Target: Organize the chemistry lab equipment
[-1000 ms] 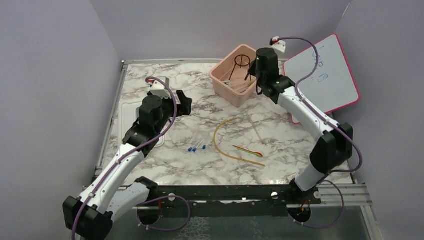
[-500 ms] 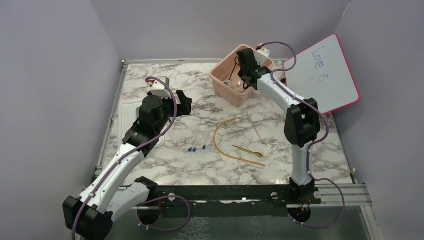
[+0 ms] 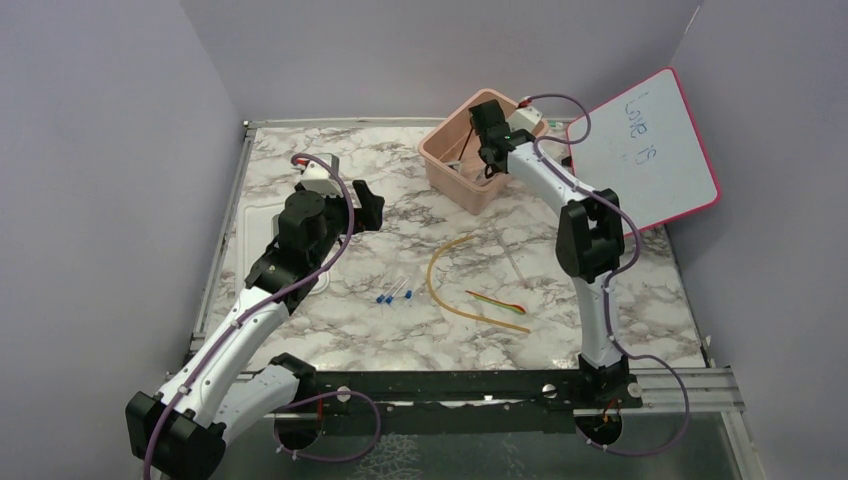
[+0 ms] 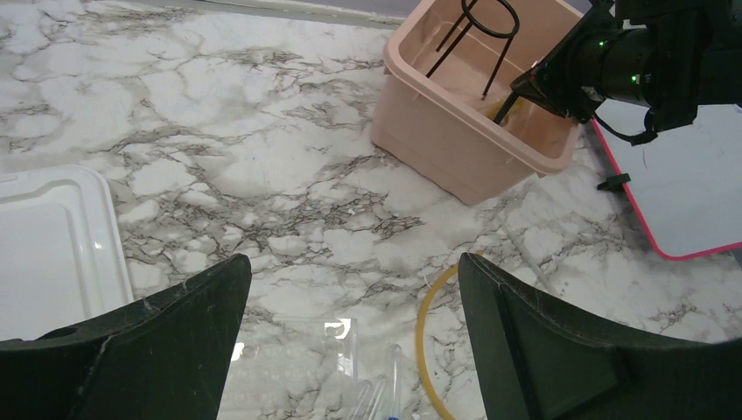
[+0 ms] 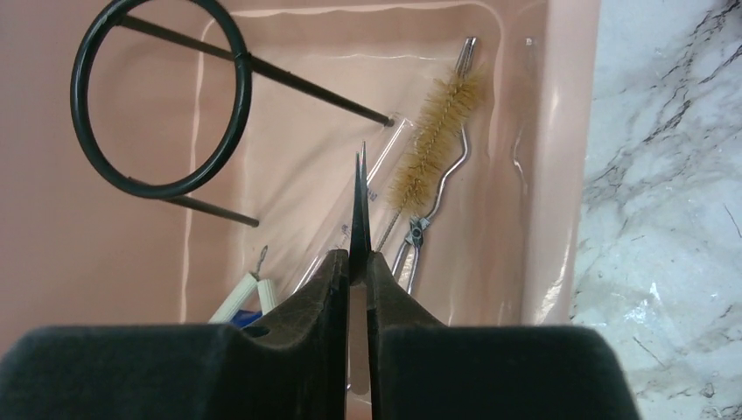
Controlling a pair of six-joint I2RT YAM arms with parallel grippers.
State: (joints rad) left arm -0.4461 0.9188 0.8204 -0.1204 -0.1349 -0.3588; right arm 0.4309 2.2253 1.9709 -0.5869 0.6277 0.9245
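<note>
My right gripper [image 5: 354, 258] hangs over the pink bin [image 3: 455, 170] and is shut on a thin black pointed tool [image 5: 359, 197]; it also shows in the top view [image 3: 487, 150]. In the bin lie the black wire ring tripod [image 5: 162, 109], a tan bristle brush [image 5: 435, 140] and metal tongs [image 5: 424, 232]. The long tan rubber tube [image 3: 440, 275], several tiny blue-tipped pieces [image 3: 395, 295] and a thin coloured spatula [image 3: 500, 300] lie on the marble table. My left gripper [image 4: 350, 350] is open and empty above the blue-tipped pieces, left of the tube [image 4: 424, 324].
The pink-framed whiteboard [image 3: 650, 150] leans at the back right, close to the right arm. A white lid [image 4: 44, 236] lies at the left under the left arm. A clear acrylic block [image 4: 289, 359] rests on the table between the left fingers.
My right arm has come down over the bin, with its elbow folded in towards the middle. The left arm has not moved.
</note>
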